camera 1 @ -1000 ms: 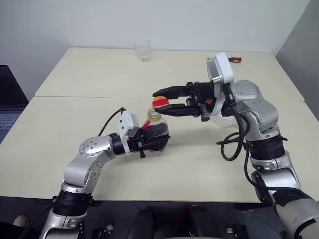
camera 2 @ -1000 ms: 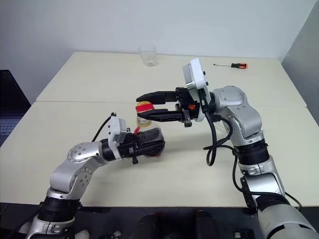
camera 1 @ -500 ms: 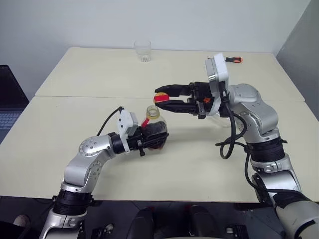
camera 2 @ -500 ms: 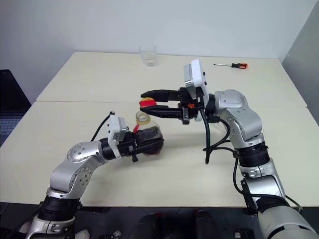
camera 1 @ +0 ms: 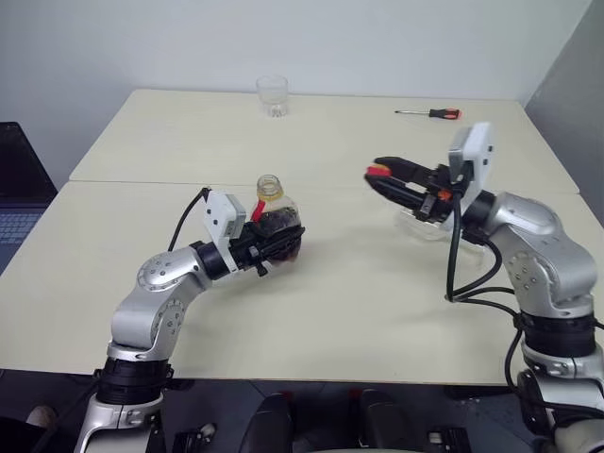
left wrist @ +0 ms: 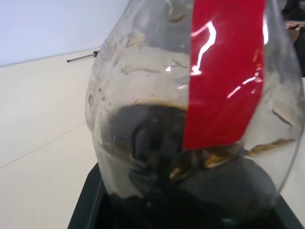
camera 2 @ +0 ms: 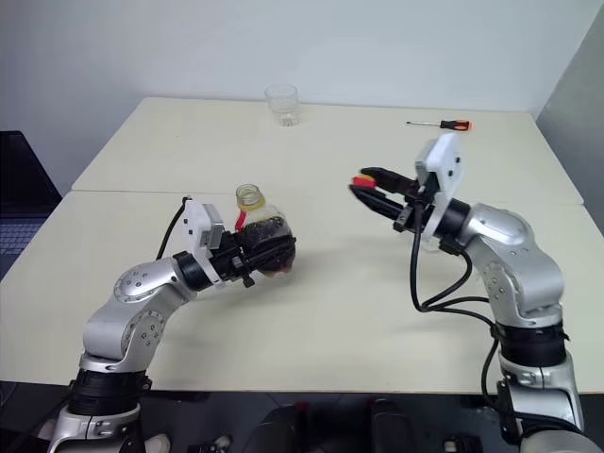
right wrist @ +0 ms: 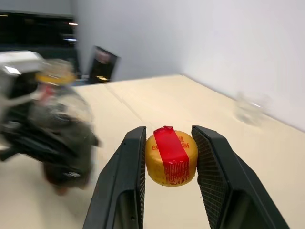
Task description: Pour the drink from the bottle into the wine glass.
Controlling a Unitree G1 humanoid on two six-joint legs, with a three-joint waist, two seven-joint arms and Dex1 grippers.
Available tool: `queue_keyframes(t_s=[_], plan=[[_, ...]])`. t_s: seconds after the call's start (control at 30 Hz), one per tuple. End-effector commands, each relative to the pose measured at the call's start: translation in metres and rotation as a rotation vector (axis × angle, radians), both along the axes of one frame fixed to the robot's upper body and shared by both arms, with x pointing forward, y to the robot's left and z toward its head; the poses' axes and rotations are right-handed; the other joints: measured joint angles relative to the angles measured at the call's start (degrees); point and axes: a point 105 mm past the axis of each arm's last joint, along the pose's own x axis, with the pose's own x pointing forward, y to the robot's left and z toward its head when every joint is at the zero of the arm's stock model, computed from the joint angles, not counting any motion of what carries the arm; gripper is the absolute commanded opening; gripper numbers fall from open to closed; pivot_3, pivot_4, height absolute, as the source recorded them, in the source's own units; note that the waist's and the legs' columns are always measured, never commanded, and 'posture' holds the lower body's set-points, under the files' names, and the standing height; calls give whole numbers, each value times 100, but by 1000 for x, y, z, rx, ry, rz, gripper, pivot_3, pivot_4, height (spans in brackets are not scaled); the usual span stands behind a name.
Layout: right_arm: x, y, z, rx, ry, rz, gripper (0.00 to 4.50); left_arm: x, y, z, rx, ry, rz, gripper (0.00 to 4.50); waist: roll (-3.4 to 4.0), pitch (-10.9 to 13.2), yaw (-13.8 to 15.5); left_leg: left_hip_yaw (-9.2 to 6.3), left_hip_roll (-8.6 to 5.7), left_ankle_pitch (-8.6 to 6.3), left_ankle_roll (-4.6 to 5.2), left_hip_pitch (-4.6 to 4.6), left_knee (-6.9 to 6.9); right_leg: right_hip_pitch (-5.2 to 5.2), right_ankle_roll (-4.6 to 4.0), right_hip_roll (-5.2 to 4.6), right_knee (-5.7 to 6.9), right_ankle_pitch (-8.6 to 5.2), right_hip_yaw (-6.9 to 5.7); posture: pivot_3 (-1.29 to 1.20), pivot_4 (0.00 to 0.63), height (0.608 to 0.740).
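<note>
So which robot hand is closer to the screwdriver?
The right one. The right gripper, holding the yellow cap, is just in front of the screwdriver. The left gripper holds the bottle far over on the other side.

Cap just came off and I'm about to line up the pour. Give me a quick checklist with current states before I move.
1. Bottle held by left gripper: ok, fingers clamped around its body.
2. Bottle mouth uncapped: ok, neck is open.
3. Cap secured: ok, pinched between the right gripper fingers, off to the side of the bottle.
4. Drink still inside: ok, dark liquid sits in the lower body.
5. Wine glass position: cannot tell from these views.
6. Path to the glass clear: ok, right arm with the cap is off to the right of it.
</note>
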Motion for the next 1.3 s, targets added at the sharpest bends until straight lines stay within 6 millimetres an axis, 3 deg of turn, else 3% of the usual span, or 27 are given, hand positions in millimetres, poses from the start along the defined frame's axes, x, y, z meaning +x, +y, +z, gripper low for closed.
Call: queue_keyframes(t_s=[0.03,0.3,0.53,0.73,0.93,1.17,1.3], plan=[[2,-36,6,37,-23,-216,1202,-9,-9,13,-29,-54,-42,1947,0,0,2,3,0,0,0,0,0,0,0,0,1,0,0,0,150,740],[8,-113,-26,48,53,-673,1202,-8,-19,11,-45,-42,-79,1947,0,0,-1,15,0,1,1,5,0,3,1,3,4,0,0,0,150,740],[-1,-166,-46,46,90,-930,1202,-8,-19,11,-42,-38,-86,1947,0,0,0,37,1,1,1,8,0,5,1,6,5,0,4,0,150,740],[6,-185,-72,57,136,-1024,1202,-9,-21,11,-42,-38,-94,1947,1,0,-18,52,2,1,2,17,-1,6,3,9,8,1,15,0,150,740],[8,-216,-107,109,236,-1219,1202,-10,-19,13,-37,-45,-91,1947,2,0,-12,56,2,1,2,16,-1,7,3,14,7,1,16,0,150,740],[14,-216,-115,117,250,-1245,1202,-11,-15,13,-28,-47,-78,1947,3,-1,-16,58,2,1,2,17,-1,7,3,14,9,2,18,0,150,740],[16,-215,-112,117,240,-1242,2513,-11,-14,13,-25,-50,-73,1947,3,-1,-14,58,2,1,2,16,-1,7,3,16,9,1,16,0,150,740]])
